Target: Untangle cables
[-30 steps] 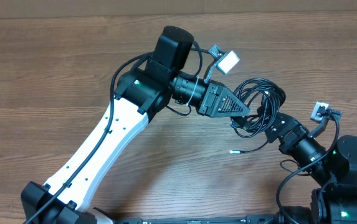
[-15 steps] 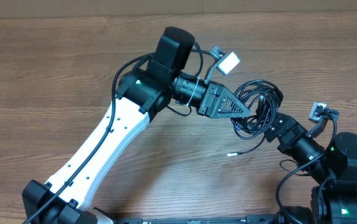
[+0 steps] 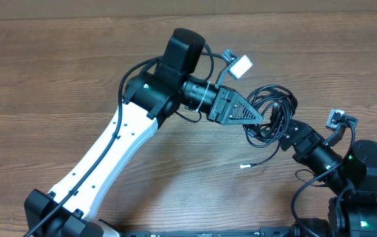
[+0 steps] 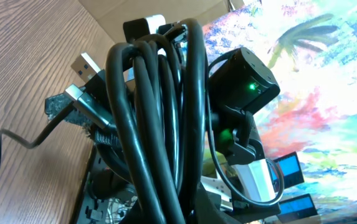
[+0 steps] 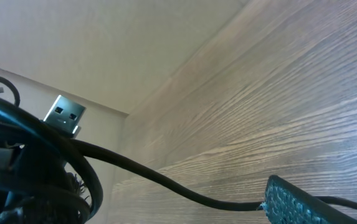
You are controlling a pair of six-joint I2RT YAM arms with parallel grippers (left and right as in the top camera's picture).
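Note:
The cables [image 3: 275, 105] are a bundle of black looped cords lifted off the table at right of centre. My left gripper [image 3: 262, 118] is shut on the cables; in the left wrist view the cables [image 4: 159, 118] fill the middle, with silver USB plugs [image 4: 81, 93] sticking out to the left. My right gripper [image 3: 277, 135] is open and pushed into the lower side of the loops. In the right wrist view a single cord [image 5: 166, 180] runs to one dark finger pad [image 5: 299, 202], beside a USB plug [image 5: 64, 115]; the other finger is hidden. A loose plug tip [image 3: 244, 165] hangs above the table.
The wooden table [image 3: 56, 85] stretches to the left and back. The white left arm [image 3: 119, 148] crosses diagonally from the front left. The right arm's base [image 3: 362, 191] stands at the front right. A cardboard wall [image 5: 103, 50] lies along the far edge.
My right gripper has barely moved. The loose plug tip has moved slightly toward the front. The left arm has stayed put.

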